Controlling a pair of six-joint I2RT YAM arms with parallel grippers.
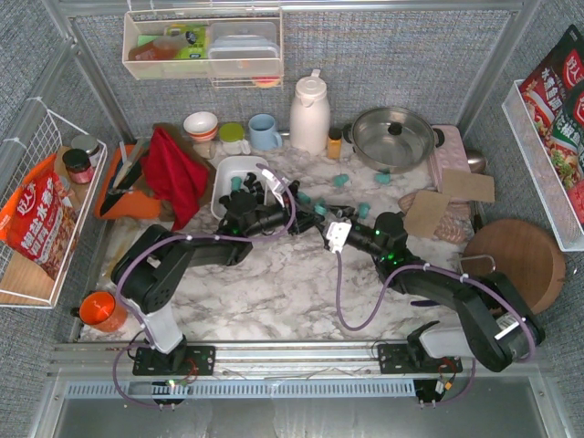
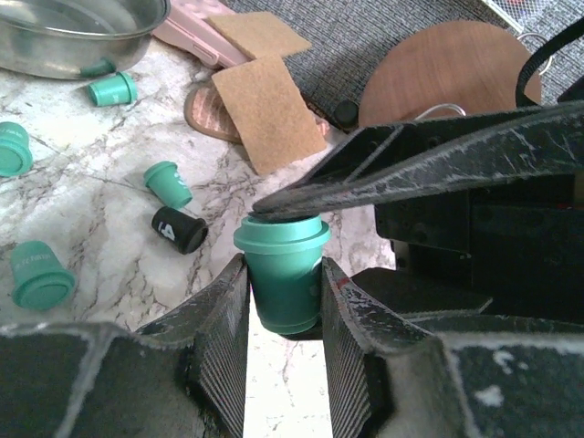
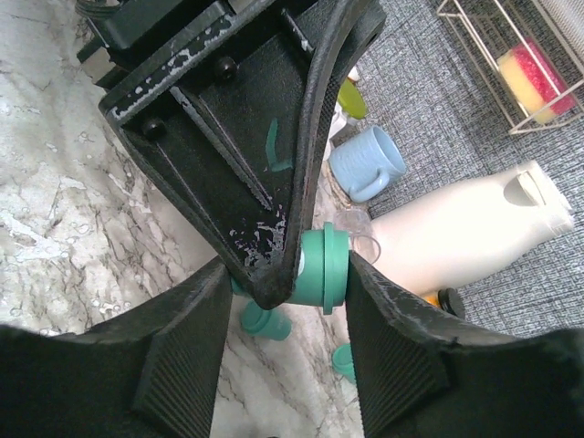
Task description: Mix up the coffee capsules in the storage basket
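Near the middle of the table, the left gripper is clenched on a teal capsule, a pad pressed to each side. This is plain in the left wrist view but lost among the arms from above. The right wrist view alone shows the right gripper with its fingers parted around that capsule and one left finger; it is opening, not squeezing. Just beyond, loose capsules, teal with one black capsule, lie scattered on the marble. Only the overhead view shows the storage basket, left of the grippers toward the table's far edge, mostly black pods inside, with one teal. Farther back stand a steel pan, a white flask and a blue mug
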